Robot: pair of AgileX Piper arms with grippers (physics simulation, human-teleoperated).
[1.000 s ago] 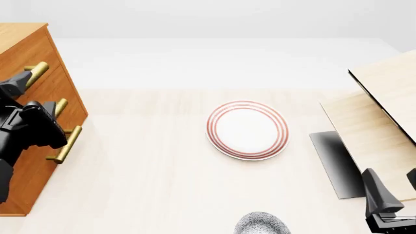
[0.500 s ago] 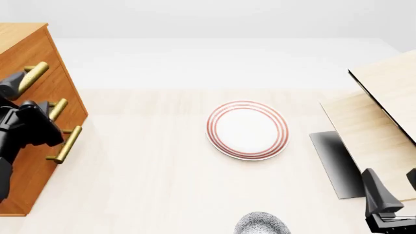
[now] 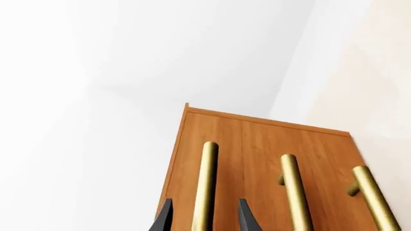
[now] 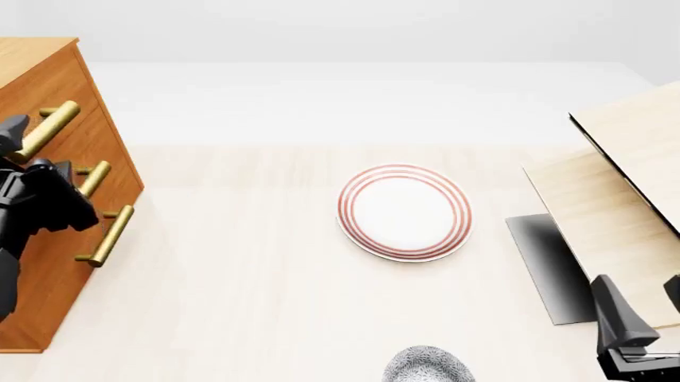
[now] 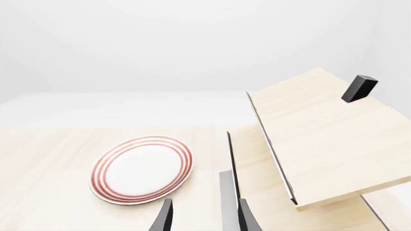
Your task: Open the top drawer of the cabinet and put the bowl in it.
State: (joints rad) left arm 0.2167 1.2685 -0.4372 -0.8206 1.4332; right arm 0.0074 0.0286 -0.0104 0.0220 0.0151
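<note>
The orange-brown cabinet (image 4: 75, 95) stands at the table's left edge with all three drawers shut. My left gripper (image 4: 24, 142) is at the brass handle (image 4: 50, 127) of the top drawer (image 3: 186, 154). In the left wrist view its gripper (image 3: 204, 219) is open, one finger on each side of that handle (image 3: 207, 178), with small gaps. The speckled bowl (image 4: 428, 366) sits at the near table edge, partly cut off. My right gripper (image 4: 638, 338) hovers open at the near right, apart from the bowl; in its own view the gripper (image 5: 204, 219) holds nothing.
A flat white plate with red rings (image 4: 405, 212) lies mid-table, also visible as the plate (image 5: 142, 169) in the right wrist view. A pale light-wood structure (image 4: 627, 183) with a slanted panel fills the right side. The two lower drawer handles (image 4: 104, 235) jut out from the cabinet front.
My left gripper has moved left, closer to the cabinet front, and now straddles the top handle. The right arm, bowl and plate have not moved.
</note>
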